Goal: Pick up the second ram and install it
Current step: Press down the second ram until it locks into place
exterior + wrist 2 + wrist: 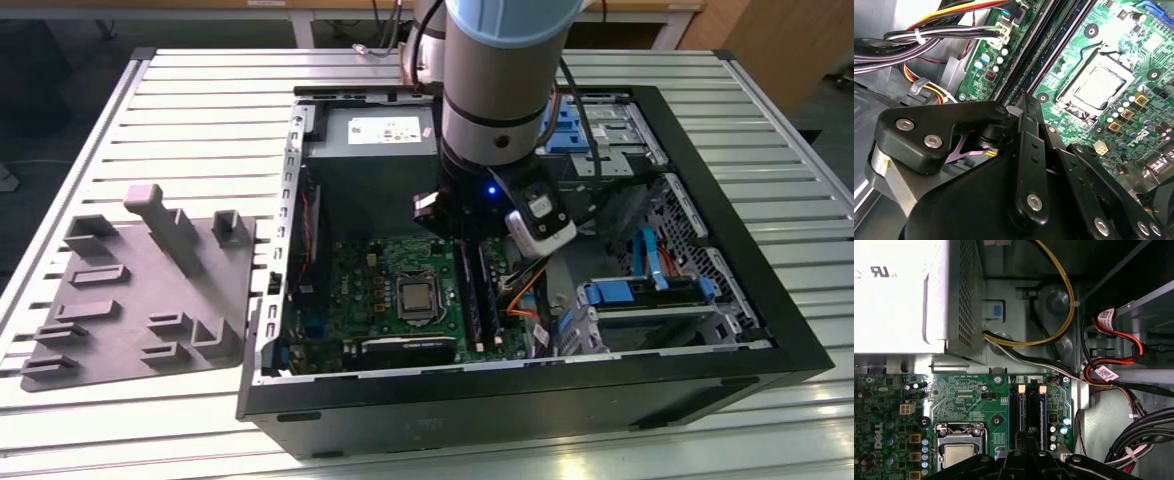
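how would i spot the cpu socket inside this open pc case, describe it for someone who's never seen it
Start at the open black computer case on the slatted table, and look down at the green motherboard on its floor. The CPU socket sits near the board's middle, towards the exterior view's left of the long black RAM slots. It is the only square silver metal plate in a frame; its neighbours are small chips and narrow slots.

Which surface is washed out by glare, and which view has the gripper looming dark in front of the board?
In the first wrist view the pale power supply glares to near white; in the second wrist view the gripper looms dark across the foreground while the green motherboard is unevenly lit; in the exterior view the case interior lies in shadow.
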You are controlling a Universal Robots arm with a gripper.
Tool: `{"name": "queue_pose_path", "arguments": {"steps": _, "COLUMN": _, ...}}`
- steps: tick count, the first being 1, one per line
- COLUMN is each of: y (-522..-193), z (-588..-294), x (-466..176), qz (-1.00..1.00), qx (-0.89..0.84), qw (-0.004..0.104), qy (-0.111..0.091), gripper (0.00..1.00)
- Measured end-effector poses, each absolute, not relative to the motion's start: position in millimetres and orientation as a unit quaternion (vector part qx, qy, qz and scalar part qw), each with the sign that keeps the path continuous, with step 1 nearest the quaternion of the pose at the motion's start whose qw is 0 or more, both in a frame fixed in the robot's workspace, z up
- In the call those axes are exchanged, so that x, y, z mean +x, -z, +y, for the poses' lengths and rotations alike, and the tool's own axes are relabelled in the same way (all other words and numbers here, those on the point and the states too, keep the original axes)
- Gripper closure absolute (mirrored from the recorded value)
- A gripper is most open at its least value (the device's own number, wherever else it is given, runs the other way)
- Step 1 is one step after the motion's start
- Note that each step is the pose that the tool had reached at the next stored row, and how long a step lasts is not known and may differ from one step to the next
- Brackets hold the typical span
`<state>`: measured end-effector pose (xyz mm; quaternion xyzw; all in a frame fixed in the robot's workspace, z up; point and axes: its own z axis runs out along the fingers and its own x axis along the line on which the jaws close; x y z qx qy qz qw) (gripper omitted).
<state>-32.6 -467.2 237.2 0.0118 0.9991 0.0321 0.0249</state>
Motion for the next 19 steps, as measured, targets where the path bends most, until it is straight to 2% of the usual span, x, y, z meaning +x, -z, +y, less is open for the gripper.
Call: {"name": "queue_pose_path", "arguments": {"steps": 19, "y": -237.3, "z": -473.8, "x": -32.6, "qz": 0.999, "qx": 0.012, "qw": 0.025, "qy": -0.032, "gripper": 0.89}}
